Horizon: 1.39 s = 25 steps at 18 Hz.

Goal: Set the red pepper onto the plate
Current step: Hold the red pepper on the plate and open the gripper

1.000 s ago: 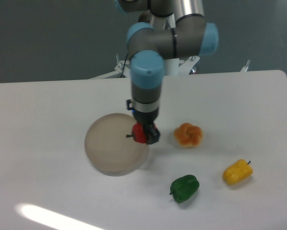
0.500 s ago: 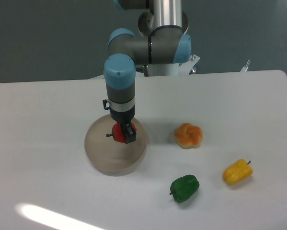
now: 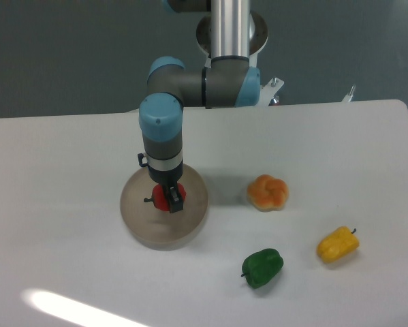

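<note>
Moved: since a second ago the arm has swung leftward, carrying its load from over the plate's right edge to above the plate's middle.
Gripper: the black two-finger gripper points straight down, its fingers closed on the small glossy red bell pepper.
Red pepper: held between the fingers, dark stem sticking out to the left, over the middle of the plate; whether it touches the plate I cannot tell from this angle.
Plate: the round flat beige-grey matte plate lies directly beneath the hand, and its rim shows on every side of the gripper, with most bare surface to the left and front.
Arm: the grey arm with light blue joint caps rises straight above the hand, then bends right toward its silver column at the table's far edge.
Orange pepper: the orange lobed pepper sits on the table to the right of the hand, well clear of the plate's rim.
Green pepper: the dark green glossy pepper lies to the right and nearer the front edge, apart from the plate.
Yellow pepper: the yellow pepper with a short stem is farthest right of the hand, near the front.
Table: the white rounded-corner table has open surface to the left of and behind the hand, and a bright glare streak at the front left.
</note>
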{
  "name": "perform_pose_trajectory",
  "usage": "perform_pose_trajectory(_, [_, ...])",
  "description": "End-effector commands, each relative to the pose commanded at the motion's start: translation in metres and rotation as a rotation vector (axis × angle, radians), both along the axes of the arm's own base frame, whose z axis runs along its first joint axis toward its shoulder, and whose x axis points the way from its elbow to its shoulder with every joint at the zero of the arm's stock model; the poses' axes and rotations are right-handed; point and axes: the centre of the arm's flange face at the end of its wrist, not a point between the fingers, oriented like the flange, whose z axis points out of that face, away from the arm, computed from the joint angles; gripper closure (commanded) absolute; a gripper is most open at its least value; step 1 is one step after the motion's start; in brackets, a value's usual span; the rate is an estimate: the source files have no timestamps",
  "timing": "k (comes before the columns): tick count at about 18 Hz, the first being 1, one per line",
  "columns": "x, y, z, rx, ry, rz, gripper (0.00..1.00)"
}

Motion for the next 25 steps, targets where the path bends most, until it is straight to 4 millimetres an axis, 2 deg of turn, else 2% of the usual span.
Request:
perform_pose_trajectory(9, [-0.001, 0.002, -0.010, -0.011, -0.001, -0.078, 0.54])
perform_pose_trajectory(25, [0.001, 0.000, -0.016, -0.019, -0.013, -0.080, 0.54])
